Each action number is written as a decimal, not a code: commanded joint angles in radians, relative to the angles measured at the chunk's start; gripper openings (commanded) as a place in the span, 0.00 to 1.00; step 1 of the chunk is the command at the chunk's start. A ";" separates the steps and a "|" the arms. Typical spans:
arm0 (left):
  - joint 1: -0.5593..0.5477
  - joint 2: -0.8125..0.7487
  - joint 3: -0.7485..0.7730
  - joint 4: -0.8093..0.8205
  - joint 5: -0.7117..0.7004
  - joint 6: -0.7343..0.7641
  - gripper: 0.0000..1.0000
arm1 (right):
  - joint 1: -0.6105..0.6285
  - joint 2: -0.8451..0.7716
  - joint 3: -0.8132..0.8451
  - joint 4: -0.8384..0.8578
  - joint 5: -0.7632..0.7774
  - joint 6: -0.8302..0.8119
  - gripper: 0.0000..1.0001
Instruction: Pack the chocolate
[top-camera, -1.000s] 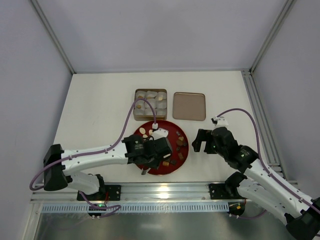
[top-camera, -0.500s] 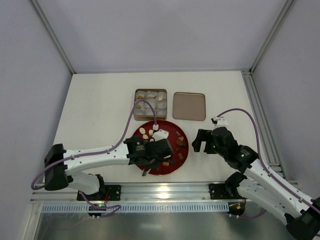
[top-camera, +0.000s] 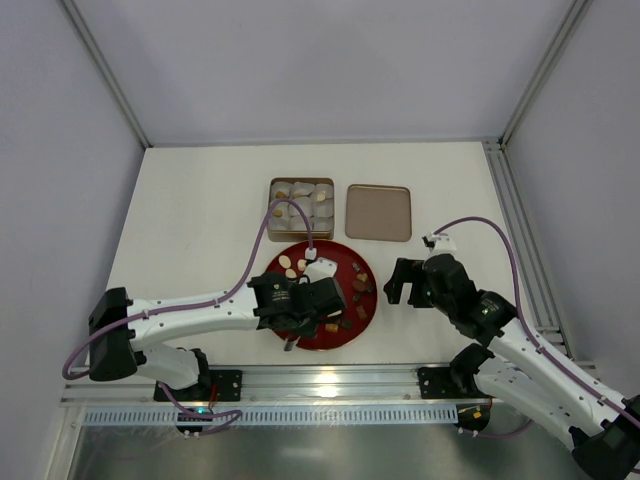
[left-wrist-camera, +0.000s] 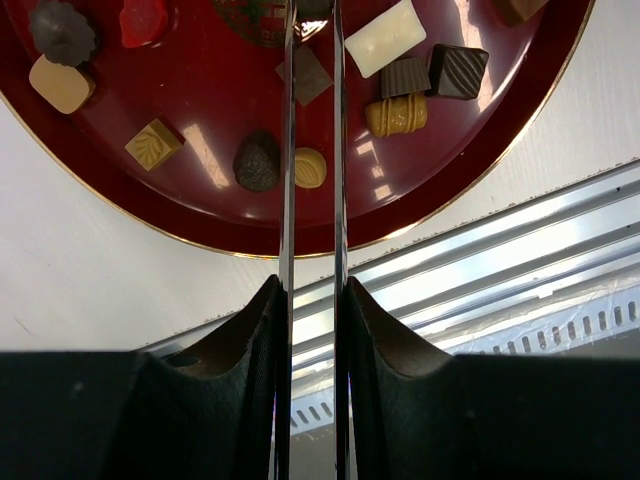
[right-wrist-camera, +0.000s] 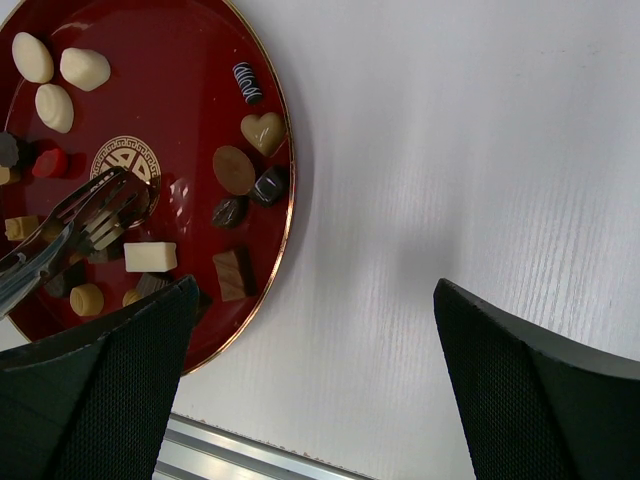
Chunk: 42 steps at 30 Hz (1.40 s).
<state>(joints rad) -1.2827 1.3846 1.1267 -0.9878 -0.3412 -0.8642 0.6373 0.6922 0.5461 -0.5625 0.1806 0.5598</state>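
White tabletop (top-camera: 200, 200) inside a grey-walled booth; a round glossy red plate (left-wrist-camera: 190, 60) sits near the arm bases, and loose bite-size chocolates (left-wrist-camera: 405, 115) in dark brown, tan and cream are scattered on it. The left gripper (left-wrist-camera: 311, 290) is over the plate, its jaws squeezed in on both blades of thin metal tongs (left-wrist-camera: 287, 150), with only a narrow slot left between the blades. The tongs' long axis runs straight ahead from the jaws to the gold emblem (right-wrist-camera: 125, 160) at plate centre, and the forked tips (right-wrist-camera: 105, 210) sit at its edge. A flat dark-brown square (left-wrist-camera: 308, 75) lies on the blade line short of the tips. A tan oval (left-wrist-camera: 310, 167) sits in the slot closer to the jaws, and a dark drop-shaped piece (left-wrist-camera: 257, 162) is just left of the left blade. Can't tell if the tips have pinched anything. The right gripper (right-wrist-camera: 315, 290) is wide open and empty, over bare table just right of the plate rim. The square metal tin (top-camera: 301, 198) with white paper cups lies beyond the plate, dead ahead of the left jaws, so the left arm is nearer. A flat tan lid (top-camera: 378, 212) sits beside the tin.
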 joint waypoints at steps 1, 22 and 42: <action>-0.006 -0.015 0.010 0.003 -0.045 -0.016 0.19 | -0.004 -0.017 0.015 0.006 0.007 0.008 1.00; -0.006 -0.050 0.031 -0.022 -0.078 -0.013 0.14 | -0.004 -0.023 0.011 0.003 0.007 0.012 1.00; 0.341 -0.003 0.358 -0.040 -0.035 0.270 0.13 | -0.004 -0.016 0.011 0.006 0.003 0.014 1.00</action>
<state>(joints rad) -1.0233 1.3567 1.4055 -1.0470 -0.3874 -0.7006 0.6373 0.6849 0.5461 -0.5625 0.1802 0.5629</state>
